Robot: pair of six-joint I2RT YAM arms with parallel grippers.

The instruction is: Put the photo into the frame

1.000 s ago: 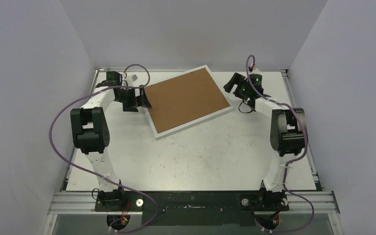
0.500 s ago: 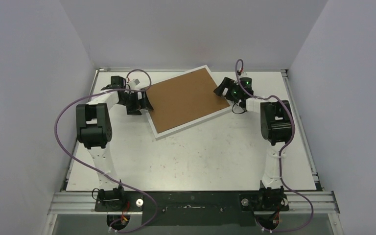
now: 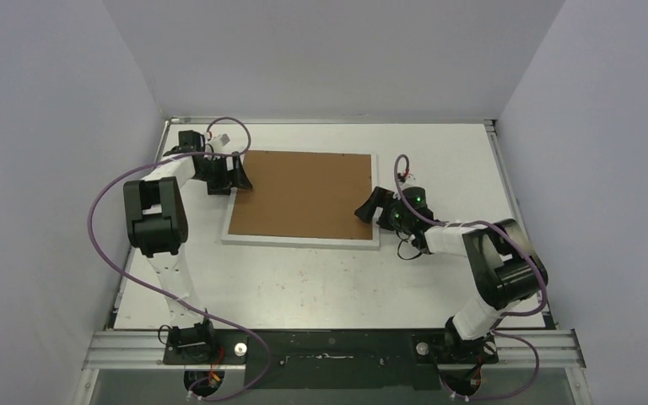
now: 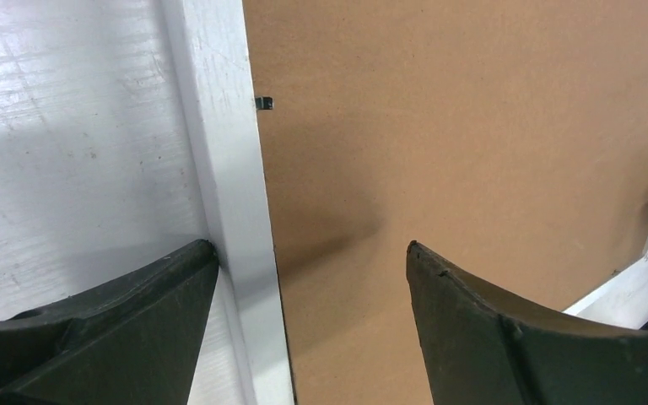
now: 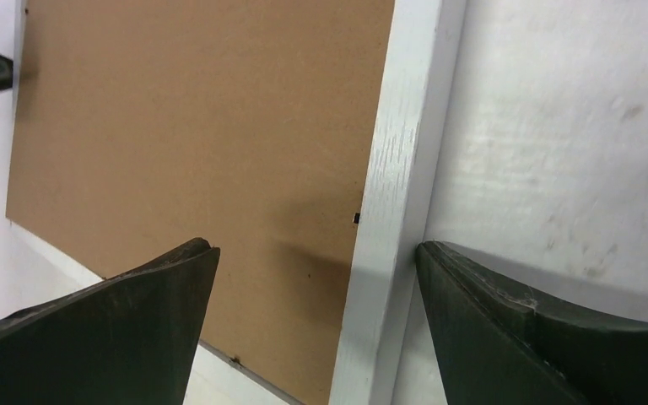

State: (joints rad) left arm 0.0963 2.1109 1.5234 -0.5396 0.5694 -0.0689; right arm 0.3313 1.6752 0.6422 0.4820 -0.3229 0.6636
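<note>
The frame (image 3: 299, 242) lies flat with its back up, its brown board (image 3: 304, 196) on top, square to the table. The photo is not in view. My left gripper (image 3: 238, 175) is open at the frame's far left corner. In the left wrist view the left gripper (image 4: 312, 249) straddles the white rail (image 4: 219, 126), one finger against its outer side, the other over the board (image 4: 472, 126). My right gripper (image 3: 369, 208) is open at the right rail. In the right wrist view the right gripper (image 5: 316, 249) straddles that rail (image 5: 405, 126) the same way.
The white table (image 3: 346, 287) carries only the frame. Grey walls close in on the left, back and right. Small black retaining tabs (image 4: 263, 103) (image 5: 357, 218) sit at the board's edge. A metal rail (image 3: 329, 346) with both arm bases runs along the near edge.
The frame has turned from tilted to square with the table and slid nearer. The right gripper came nearer and leftward along its right rail. The left gripper stayed at the left rail, its jaws narrowing a little.
</note>
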